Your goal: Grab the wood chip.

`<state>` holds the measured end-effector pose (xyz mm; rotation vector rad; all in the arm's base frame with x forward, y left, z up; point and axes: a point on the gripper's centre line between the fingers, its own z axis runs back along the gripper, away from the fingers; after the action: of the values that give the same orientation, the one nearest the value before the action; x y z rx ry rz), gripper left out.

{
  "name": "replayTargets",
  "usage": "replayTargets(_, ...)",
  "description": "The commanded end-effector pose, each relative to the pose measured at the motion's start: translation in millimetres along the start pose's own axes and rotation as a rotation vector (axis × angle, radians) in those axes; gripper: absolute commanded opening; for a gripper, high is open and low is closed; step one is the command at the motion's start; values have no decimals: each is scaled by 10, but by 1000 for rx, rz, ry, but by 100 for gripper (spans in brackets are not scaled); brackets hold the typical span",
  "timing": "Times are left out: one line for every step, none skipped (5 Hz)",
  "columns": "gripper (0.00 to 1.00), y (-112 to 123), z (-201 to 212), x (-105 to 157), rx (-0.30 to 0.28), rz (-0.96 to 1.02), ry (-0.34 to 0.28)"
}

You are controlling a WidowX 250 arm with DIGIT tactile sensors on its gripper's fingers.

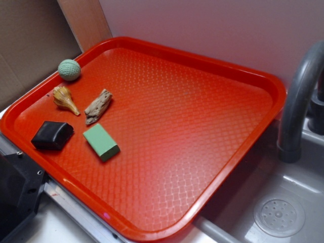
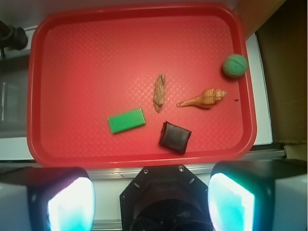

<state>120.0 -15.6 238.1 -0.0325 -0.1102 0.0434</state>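
The wood chip (image 1: pixel 98 106) (image 2: pixel 159 92), a jagged grey-brown sliver, lies flat on the red tray (image 1: pixel 202 126) (image 2: pixel 86 53) between the seashell and the green block. In the wrist view my gripper (image 2: pixel 150 202) hangs high above the tray's near edge, open, its two pale fingers (image 2: pixel 71 204) wide apart with nothing between them. The chip sits well ahead of the fingers. The gripper itself does not show in the exterior view.
On the tray: a tan spiral seashell (image 1: pixel 65 98) (image 2: pixel 204 98), a green ball (image 1: pixel 69 70) (image 2: pixel 235 65), a green rectangular block (image 1: pixel 101 142) (image 2: pixel 126 120) and a black pouch-like object (image 1: pixel 52 135) (image 2: pixel 175 137). A grey sink with faucet (image 1: pixel 298 96) stands to the right.
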Motion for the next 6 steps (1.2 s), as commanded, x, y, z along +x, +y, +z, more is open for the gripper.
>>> replayTargets(100,-52,-634,644,20,-75,-75)
replayTargets(100,-17,-1047,889,12,-94,-50)
replayTargets(100,125,-1363,963,14,-56,5)
replayTargets(100,212,-1652,1010,-35,-51,32)
replayTargets(100,242,-1946,1012,-50,-11,69)
replayTargets(100,292,-2186,860,-34,16,146)
